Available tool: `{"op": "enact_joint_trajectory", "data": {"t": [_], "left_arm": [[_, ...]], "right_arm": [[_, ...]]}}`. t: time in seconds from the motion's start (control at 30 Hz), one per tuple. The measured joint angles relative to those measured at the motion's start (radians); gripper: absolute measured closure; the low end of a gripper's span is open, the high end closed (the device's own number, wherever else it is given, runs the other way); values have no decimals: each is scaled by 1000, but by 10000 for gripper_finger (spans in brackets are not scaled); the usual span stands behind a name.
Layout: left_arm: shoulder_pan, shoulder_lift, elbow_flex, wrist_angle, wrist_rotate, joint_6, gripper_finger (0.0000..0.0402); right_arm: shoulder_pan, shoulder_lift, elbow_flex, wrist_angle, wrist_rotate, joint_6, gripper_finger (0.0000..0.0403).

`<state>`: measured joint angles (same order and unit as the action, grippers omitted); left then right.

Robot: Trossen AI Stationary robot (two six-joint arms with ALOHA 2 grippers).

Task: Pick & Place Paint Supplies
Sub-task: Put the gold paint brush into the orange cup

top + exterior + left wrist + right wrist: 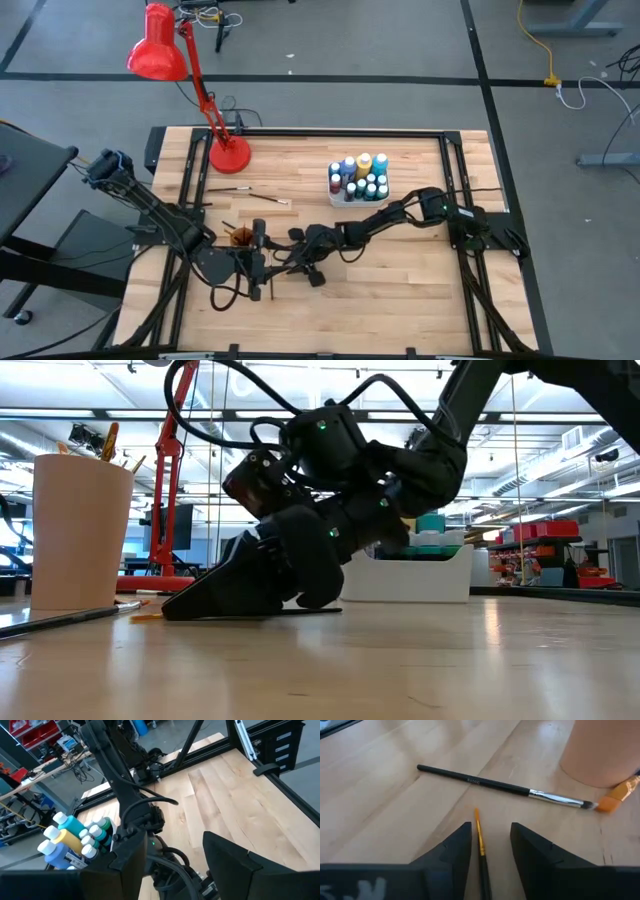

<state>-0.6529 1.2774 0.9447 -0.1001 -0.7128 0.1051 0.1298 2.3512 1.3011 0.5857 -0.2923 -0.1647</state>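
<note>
Brush pick-up. The right gripper (490, 847) lies low on the counter (400, 270) near its middle, jaws open astride a thin paintbrush (479, 832) lying flat (not yet gripped). Next: close, lift, carry to the cup (605, 750). The left gripper (172, 865) waits open nearby.

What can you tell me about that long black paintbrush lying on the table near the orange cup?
The long black paintbrush is thin, with a glossy dark handle bearing tiny pale lettering I cannot read, a silvery metal ferrule and a small pale tip. It lies flat on the wooden table, its tip toward the orange cup and close to an orange-coloured object beside the cup; whether they touch I cannot tell. Nothing grips it: the right gripper stands open nearby, around a smaller orange-tipped brush.
</note>
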Motion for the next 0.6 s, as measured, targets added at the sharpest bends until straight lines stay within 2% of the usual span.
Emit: {"op": "enact_joint_trajectory", "data": {"t": [0.2,0.33,0.43,0.53,0.6], "left_arm": [[0,0,0,1,0,0,199],[0,0,0,1,0,0,199],[0,0,0,0,0,0,199],[0,0,0,1,0,0,199],[0,0,0,1,0,0,199]], "right_arm": [[3,0,0,4,-22,-4,261],[16,1,0,-10,32,-9,276],[21,12,2,-2,36,-44,315],[21,11,3,-14,15,-42,373],[20,11,3,-12,5,-24,391]]}}
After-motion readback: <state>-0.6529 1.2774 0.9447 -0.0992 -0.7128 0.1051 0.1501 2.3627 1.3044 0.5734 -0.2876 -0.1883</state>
